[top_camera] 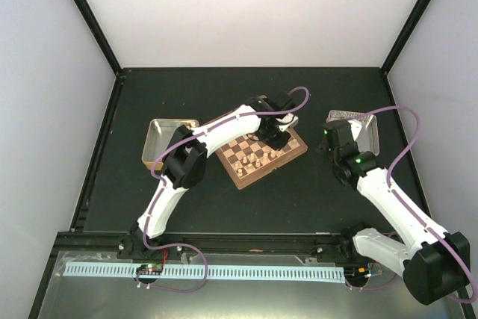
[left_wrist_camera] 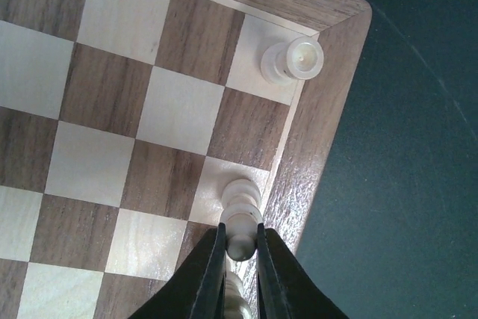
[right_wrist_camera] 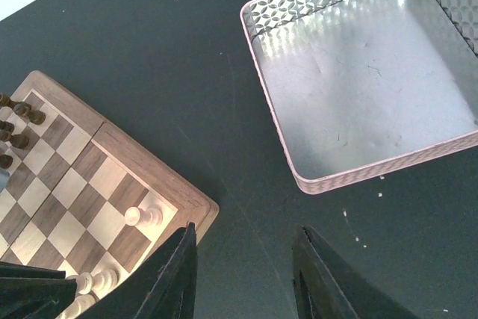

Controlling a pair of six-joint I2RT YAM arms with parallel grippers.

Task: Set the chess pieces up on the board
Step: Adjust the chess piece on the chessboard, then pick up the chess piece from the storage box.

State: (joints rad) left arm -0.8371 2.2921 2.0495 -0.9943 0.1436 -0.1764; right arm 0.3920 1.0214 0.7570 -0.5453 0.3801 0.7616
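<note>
The board (top_camera: pixel 246 177) lies mid-table with dark and pale chess pieces (top_camera: pixel 258 158) standing on it. My left gripper (left_wrist_camera: pixel 240 231) is shut on a pale cream piece (left_wrist_camera: pixel 241 211) over a light square at the board's rim (left_wrist_camera: pixel 314 162); whether its base touches I cannot tell. Another pale piece (left_wrist_camera: pixel 293 61) stands in the corner square, and a further one (left_wrist_camera: pixel 235 296) shows below my fingers. My right gripper (right_wrist_camera: pixel 245 240) hangs open and empty over the dark table beside the board's corner (right_wrist_camera: pixel 194 211). Dark pieces (right_wrist_camera: pixel 19 113) line the far edge.
A silver metal tray (right_wrist_camera: pixel 299 177) sits right of the board, close to my right gripper (top_camera: pixel 326 146). A tan rectangular tray (top_camera: pixel 153 136) lies left of the board, partly under the left arm (top_camera: pixel 216 128). Black frame rails border the table.
</note>
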